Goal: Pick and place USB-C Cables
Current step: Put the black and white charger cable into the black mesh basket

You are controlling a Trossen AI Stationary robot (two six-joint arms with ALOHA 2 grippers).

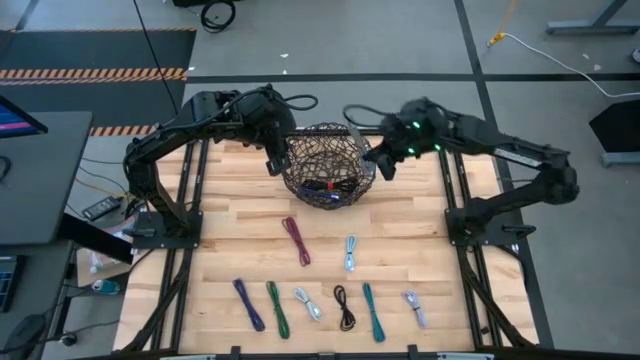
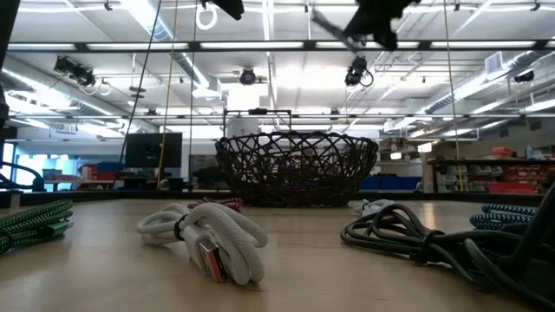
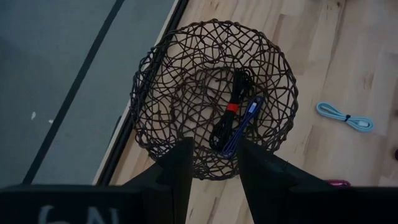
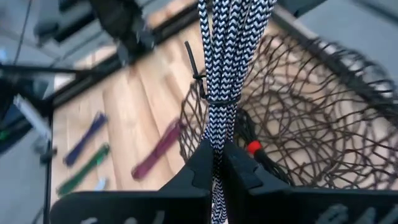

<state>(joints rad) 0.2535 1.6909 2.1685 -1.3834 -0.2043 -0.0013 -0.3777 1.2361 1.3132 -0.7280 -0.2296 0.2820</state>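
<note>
Your black-and-white braided cable (image 4: 231,46), zip-tied in a bundle, hangs clamped in the right gripper (image 4: 217,163) jaws over the wire basket (image 1: 328,165) rim. Inside the basket lie a black cable (image 3: 231,106) and a purple cable (image 3: 244,124). Left gripper (image 3: 210,163) hovers at the basket's opposite rim, jaws apart, empty.

A dark wire basket (image 1: 329,166) stands on the light wooden desk (image 1: 230,230), directly between the two pincers (its open weave lets the desk show through). Beyond the desk the floor (image 1: 420,40) is grey, with a black and orange striped strip (image 1: 90,73) to the outer side of the left pincer. In the low view, ceiling lights (image 2: 165,26) run overhead.
</note>
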